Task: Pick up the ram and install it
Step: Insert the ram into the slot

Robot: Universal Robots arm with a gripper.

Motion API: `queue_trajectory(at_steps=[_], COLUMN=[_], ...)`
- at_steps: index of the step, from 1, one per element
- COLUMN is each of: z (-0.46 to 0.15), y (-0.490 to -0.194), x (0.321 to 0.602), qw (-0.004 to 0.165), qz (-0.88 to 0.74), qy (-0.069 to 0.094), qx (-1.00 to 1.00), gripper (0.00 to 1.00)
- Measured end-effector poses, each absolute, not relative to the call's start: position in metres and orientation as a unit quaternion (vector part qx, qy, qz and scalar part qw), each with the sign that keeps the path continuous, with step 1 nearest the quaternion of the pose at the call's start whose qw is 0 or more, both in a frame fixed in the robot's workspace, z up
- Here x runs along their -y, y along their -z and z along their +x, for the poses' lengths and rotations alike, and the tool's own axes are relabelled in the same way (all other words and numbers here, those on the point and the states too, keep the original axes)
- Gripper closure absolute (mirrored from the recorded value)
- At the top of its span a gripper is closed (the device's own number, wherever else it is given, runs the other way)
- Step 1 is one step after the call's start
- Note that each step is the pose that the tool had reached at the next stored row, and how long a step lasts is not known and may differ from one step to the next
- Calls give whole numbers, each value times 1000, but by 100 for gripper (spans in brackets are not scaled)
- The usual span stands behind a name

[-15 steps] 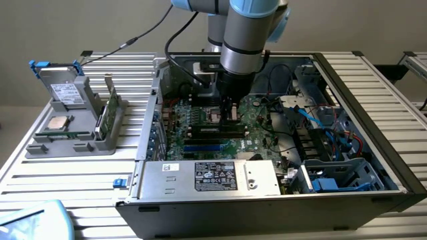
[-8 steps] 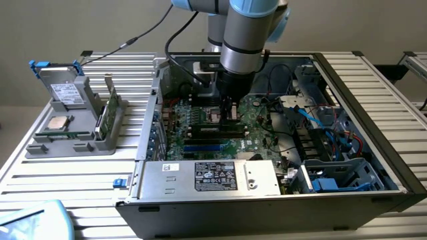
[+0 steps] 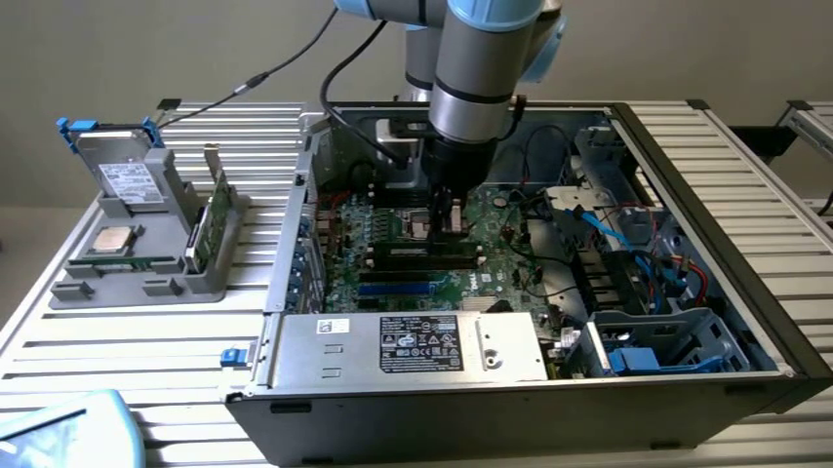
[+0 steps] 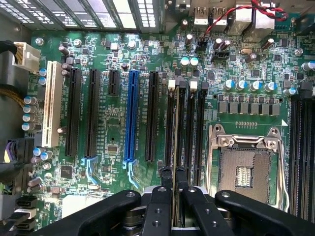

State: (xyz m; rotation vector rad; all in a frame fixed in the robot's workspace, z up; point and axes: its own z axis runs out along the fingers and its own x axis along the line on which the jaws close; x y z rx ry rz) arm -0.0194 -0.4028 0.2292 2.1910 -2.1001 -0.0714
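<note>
Wrist view has the gripper point(image 4: 173, 174) nearly closed, pinching the ram point(image 4: 175, 152) edge-on directly beneath it, long axis running along a black memory slot point(image 4: 189, 132) beside the motherboard's processor socket point(image 4: 244, 169).

The open black steel computer case point(image 3: 521, 429) rests on the slatted aluminium table point(image 3: 156, 370). Inside the case, the green motherboard point(image 3: 390, 234) point(image 4: 113, 137) lies flat on the floor panel. The silver box-shaped power supply point(image 3: 416, 346) sits against the case's near wall.

Outside the case, at the exterior view's left, stands the grey plastic parts tray point(image 3: 143, 278). It carries a silver hard drive point(image 3: 124, 175), a square processor chip point(image 3: 115, 239) and a bracketed green card point(image 3: 215, 219).

Over the case centre, the black two-finger gripper point(image 3: 450, 219) point(image 4: 172, 194) clamps the thin dark-green ram point(image 4: 175, 147). The ram stands on edge in a memory slot between the blue expansion slot point(image 4: 130, 118) and the square metal processor socket point(image 4: 246, 167).
</note>
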Motion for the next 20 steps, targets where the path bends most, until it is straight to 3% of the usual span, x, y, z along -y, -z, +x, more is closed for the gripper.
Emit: queue_trajectory(at_steps=[20], z=[-18], y=[-229], x=[407], qw=[53], qz=[721], qy=[24], qx=[691], gripper=[86])
